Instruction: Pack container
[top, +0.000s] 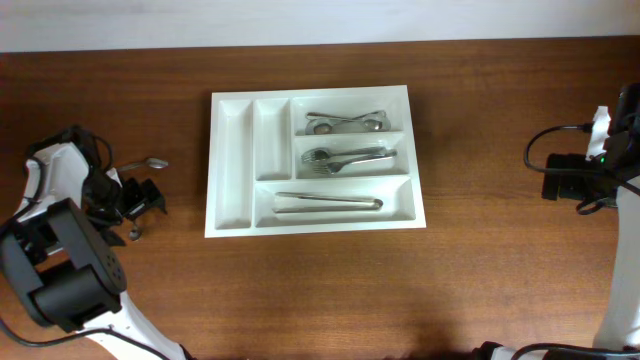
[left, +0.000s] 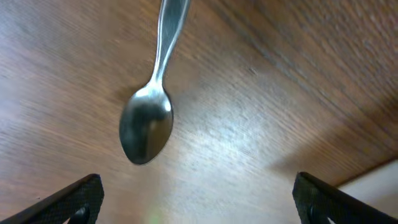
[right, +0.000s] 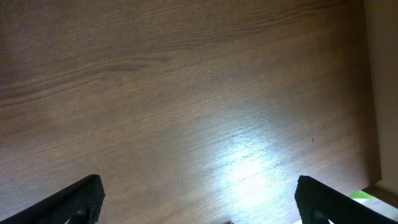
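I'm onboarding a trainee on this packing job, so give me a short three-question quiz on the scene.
1. True or false: the two narrow upright compartments of the large white plastic cutlery tray are empty.
2. Where is the loose silver metal spoon? A in the tray; B on the brown wooden table by the left gripper; C on a plate.
3. Fill in: the left gripper's jaws stand ____.
Key: 1 true; 2 B; 3 open.
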